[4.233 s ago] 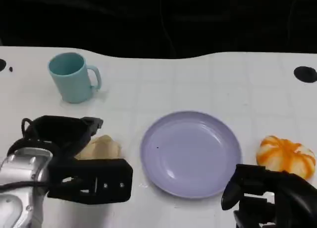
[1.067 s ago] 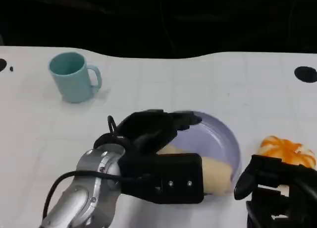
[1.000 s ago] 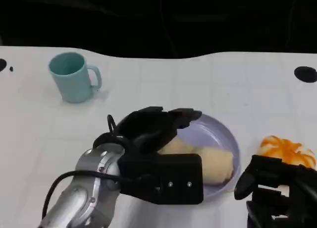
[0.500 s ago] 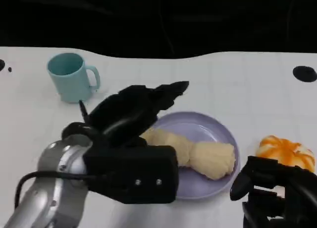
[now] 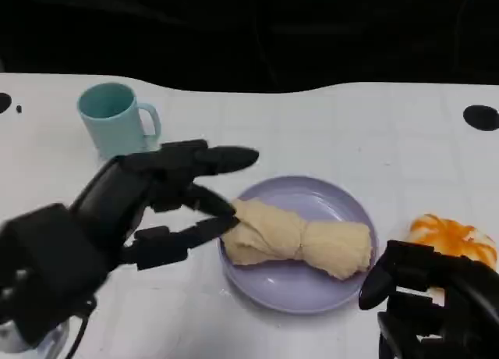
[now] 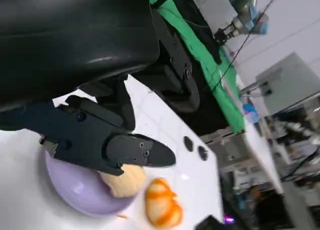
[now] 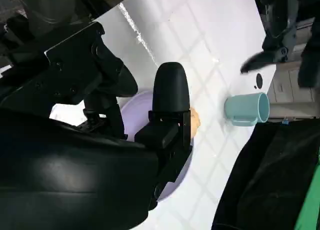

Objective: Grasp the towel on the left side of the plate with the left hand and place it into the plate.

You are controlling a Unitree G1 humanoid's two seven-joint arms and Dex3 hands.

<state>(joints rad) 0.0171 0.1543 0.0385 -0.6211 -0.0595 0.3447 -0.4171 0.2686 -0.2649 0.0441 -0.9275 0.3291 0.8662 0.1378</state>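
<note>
The crumpled cream cloth towel point(image 5: 300, 240) lies in the round lilac plate point(image 5: 343, 285) just beyond the left robot hand point(image 5: 168, 199), fingers spread and empty, so only withdrawal seems left.

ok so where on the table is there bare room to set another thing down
Bare table lies behind the plate, right of the mug. It's crowded around the plate: towel in it, left hand at its left, pumpkin and right hand at its right.
</note>
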